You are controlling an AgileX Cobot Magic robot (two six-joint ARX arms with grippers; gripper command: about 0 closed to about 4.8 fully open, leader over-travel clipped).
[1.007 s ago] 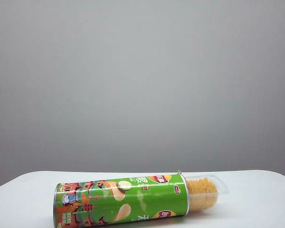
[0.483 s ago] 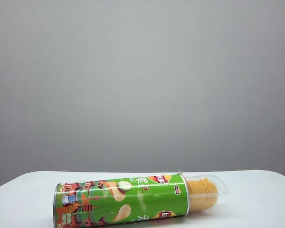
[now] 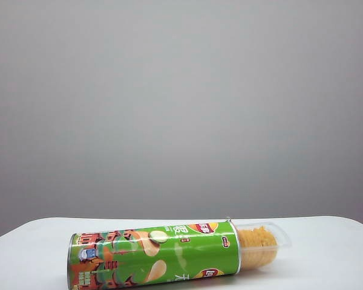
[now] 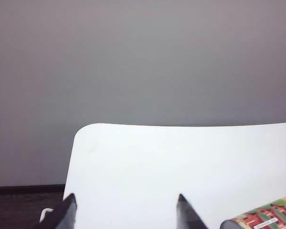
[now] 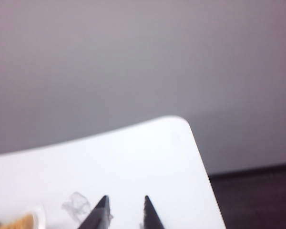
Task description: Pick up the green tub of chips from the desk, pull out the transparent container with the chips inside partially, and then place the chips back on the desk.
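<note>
Green tub of chips [image 3: 154, 255] lies sideways.

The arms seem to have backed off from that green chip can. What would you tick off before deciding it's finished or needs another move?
1. Green Lay's chip can lies on its side on the white desk: ok.
2. Clear tray sticks partly out of the can's right end: ok.
3. Chips sit inside the tray, none spilled: ok.
4. Left pincer open, holding nothing, apart from the can: ok.
5. Right pincer, nearly closed, holding nothing: cannot tell.
6. Can steady against rolling: cannot tell.
</note>
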